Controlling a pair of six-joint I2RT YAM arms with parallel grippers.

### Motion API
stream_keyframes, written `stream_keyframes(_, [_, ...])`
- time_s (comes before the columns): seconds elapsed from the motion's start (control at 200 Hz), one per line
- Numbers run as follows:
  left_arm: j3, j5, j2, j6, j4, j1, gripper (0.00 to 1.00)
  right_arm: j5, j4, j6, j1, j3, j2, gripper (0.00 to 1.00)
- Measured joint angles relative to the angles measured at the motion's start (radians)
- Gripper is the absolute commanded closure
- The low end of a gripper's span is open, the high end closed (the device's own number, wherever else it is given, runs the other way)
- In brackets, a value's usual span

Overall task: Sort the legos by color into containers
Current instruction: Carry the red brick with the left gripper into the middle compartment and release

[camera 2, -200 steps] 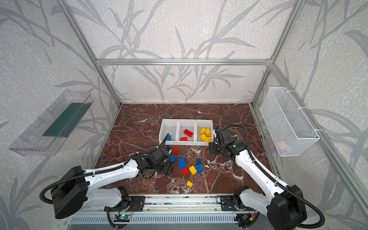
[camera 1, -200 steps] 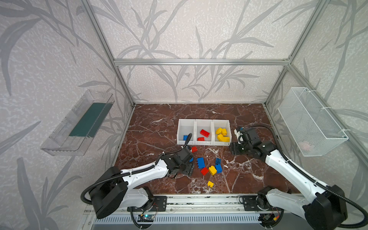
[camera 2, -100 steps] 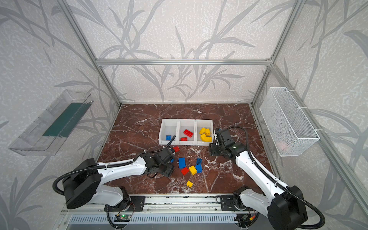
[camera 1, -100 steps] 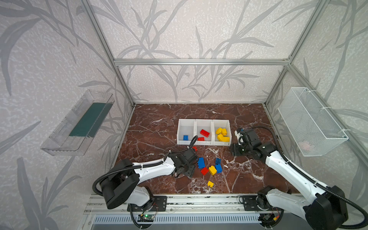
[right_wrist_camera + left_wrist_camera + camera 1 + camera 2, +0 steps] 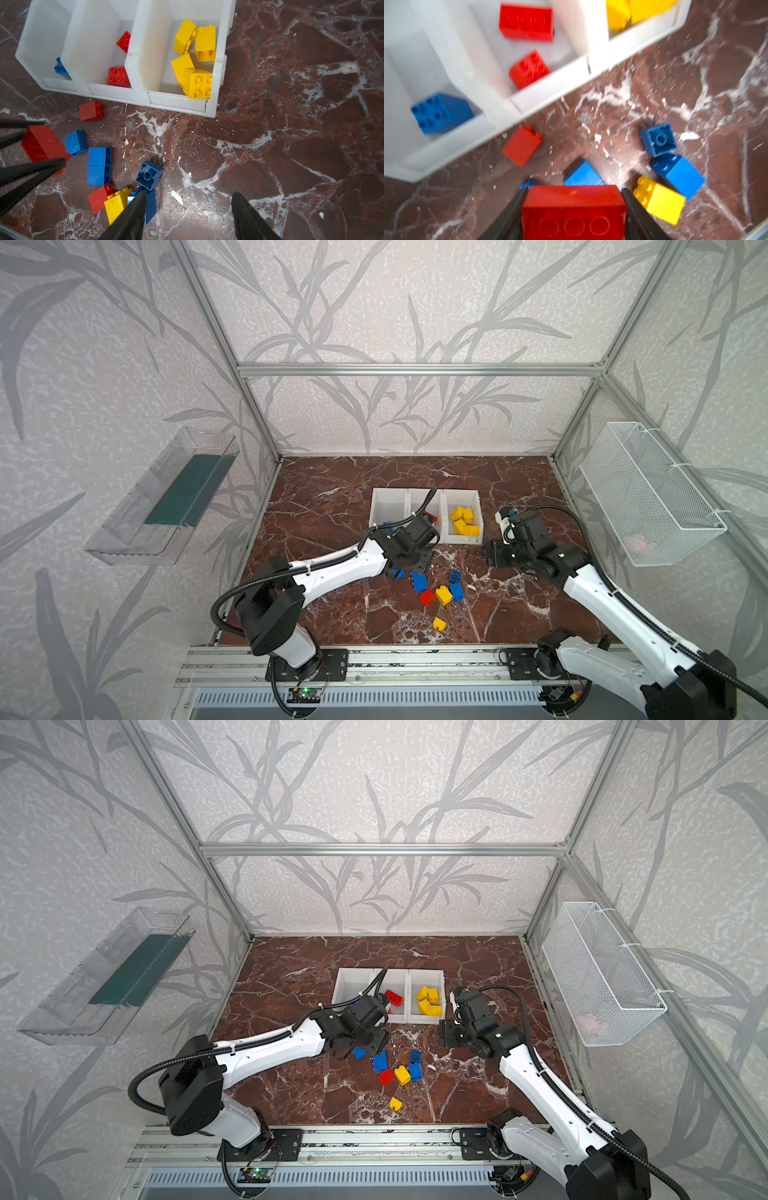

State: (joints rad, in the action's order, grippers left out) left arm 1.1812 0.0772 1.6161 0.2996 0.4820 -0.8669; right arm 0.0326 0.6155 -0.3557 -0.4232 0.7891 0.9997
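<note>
The step in hand looks like a carry. The left pincer [image 5: 574,192] is clenched on a red oblong brick [image 5: 573,212], gripped at its two ends and seemingly raised off the counter [image 5: 695,83], just in front of the containers [image 5: 390,491]. The left arm [image 5: 332,568] reaches low and long from its base. Its wrist is near the front lips of the left and middle bins, and the pincer is tipped downward.

Taking the bins in order, the left bin [image 5: 446,145] holds one blue brick, the middle bin [image 5: 560,80] two red ones, and the right bin [image 5: 176,101] four yellow (so red belongs in the middle). As I judge it, the next move calls for a short carry forward over the middle bin's low front lip. A release above its floor would follow.

Loose legos [image 5: 99,164] in all three colours lie on the counter near the bins.

Further right, the right pincer [image 5: 189,194] is released and empty, hovering over bare counter beside the pile. The right arm [image 5: 602,597] is bent, its wrist by the right bin's front corner.
</note>
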Motion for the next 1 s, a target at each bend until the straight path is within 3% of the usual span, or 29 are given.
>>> stream_keyframes(0.27, [0.292,0.016,0.253,-0.106,-0.011,0.128,0.42,-0.006,0.023,-0.008,0.0,-0.009,-0.049,0.35])
stream_keyframes(0.435, [0.371,0.017,0.351,-0.121,0.005,0.165,0.33,-0.006,0.044,-0.018,0.0,-0.02,-0.079,0.34])
stream_keyframes(0.6, [0.391,0.015,0.36,-0.113,0.005,0.171,0.2,-0.005,0.055,-0.022,0.0,-0.024,-0.1,0.33])
stream_keyframes(1.0, [0.319,0.015,0.287,-0.093,-0.048,0.176,0.19,-0.006,0.063,-0.037,0.0,-0.033,-0.112,0.32])
